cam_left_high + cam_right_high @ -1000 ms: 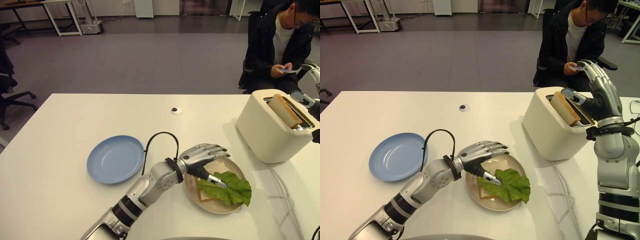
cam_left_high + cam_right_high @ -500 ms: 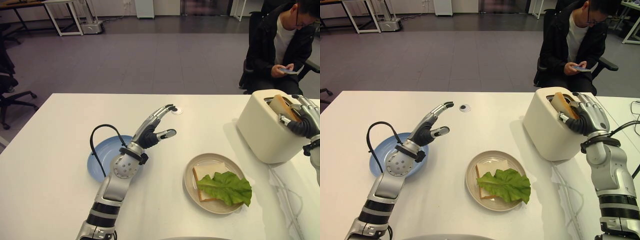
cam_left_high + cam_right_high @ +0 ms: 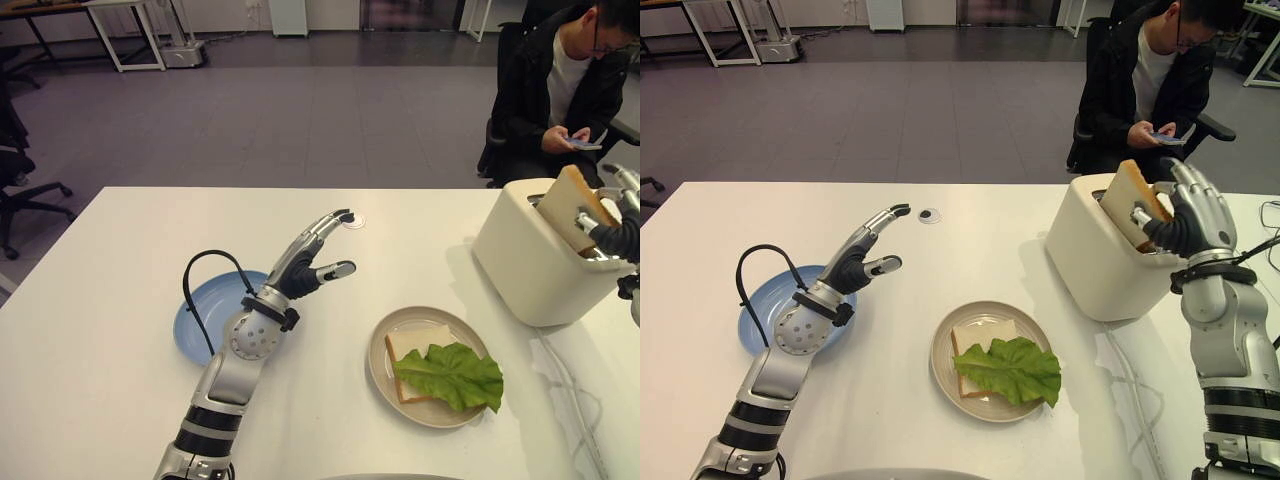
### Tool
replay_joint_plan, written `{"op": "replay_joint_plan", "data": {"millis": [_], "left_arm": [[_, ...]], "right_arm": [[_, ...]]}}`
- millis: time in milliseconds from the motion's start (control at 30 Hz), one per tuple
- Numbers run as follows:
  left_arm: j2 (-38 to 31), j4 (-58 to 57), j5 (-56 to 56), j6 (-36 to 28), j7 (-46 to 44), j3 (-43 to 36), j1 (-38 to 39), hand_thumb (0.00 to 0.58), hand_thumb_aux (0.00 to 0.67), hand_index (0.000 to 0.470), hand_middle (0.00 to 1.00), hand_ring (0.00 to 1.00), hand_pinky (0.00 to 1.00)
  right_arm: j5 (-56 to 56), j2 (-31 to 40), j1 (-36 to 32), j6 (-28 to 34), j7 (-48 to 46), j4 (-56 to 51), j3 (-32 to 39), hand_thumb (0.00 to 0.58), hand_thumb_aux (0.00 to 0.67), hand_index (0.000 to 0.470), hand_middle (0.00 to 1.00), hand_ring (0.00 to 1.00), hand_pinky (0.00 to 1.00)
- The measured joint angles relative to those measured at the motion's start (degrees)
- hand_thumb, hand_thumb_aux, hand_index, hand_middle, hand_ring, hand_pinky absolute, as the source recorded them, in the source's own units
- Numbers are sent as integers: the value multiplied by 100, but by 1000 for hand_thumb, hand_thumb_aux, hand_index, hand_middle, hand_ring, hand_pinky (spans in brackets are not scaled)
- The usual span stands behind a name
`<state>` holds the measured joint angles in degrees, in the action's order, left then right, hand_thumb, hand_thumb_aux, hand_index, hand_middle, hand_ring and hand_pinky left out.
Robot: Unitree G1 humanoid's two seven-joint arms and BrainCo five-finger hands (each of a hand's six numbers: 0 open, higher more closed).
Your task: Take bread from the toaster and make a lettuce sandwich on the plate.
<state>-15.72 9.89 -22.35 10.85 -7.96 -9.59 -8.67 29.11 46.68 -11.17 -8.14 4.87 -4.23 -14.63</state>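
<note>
Left eye view: the beige plate [image 3: 379,381] sat near the front of the surface [image 3: 120,260], already carrying one bread slice [image 3: 412,343] with the lettuce leaf [image 3: 450,375] draped over its front half. So the base and the filling were down! Over at the toaster [image 3: 530,270], the right hand [image 3: 618,228] had its fingers clamped on the second slice [image 3: 570,205], which stood tilted and well up out of the slot. The left hand [image 3: 300,270] hung above the blue plate [image 3: 205,320], fingers spread and gripping nothing.

Right eye view: the right hand [image 3: 1190,215] showed more plainly, fingers wrapped on the second slice [image 3: 1130,200] at the toaster's top edge, its lower end apparently not yet clear of the slot. The lettuce leaf [image 3: 1012,370] lay uncovered. By my reckoning, what remained was lifting that slice free, carrying it to the beige plate and setting it on the leaf to close the sandwich.
</note>
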Motion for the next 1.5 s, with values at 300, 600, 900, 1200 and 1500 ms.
{"op": "replay_joint_plan", "data": {"millis": [300, 600, 900, 1200, 1500], "left_arm": [[11, 99, 1, 1, 17, -73, 9, 0, 0, 0, 0, 0, 0], [18, 230, 0, -5, 28, -98, 9, 0, 0, 0, 0, 0, 0], [138, 373, -22, -44, 40, -143, 131, 0, 0, 0, 0, 0, 0], [190, 426, -22, -77, 38, -249, 223, 0, 0, 0, 0, 0, 0], [146, 468, -20, -84, 18, -255, 269, 0, 0, 0, 0, 0, 0]], "right_arm": [[-3070, -633, -258, -794, -697, 1764, -550, 580, 670, 470, 0, 0, 0], [-5780, 55, 414, 643, -5392, 1730, 660, 580, 670, 470, 0, 0, 0], [-4857, -197, 230, 328, -6839, 943, 2032, 580, 670, 470, 0, 0, 0], [-3608, -776, -207, -1036, -6179, -750, 2205, 574, 602, 422, 0, 0, 0], [-2944, -844, -396, -1592, -6003, -1477, 2435, 0, 0, 0, 0, 0, 0]]}}
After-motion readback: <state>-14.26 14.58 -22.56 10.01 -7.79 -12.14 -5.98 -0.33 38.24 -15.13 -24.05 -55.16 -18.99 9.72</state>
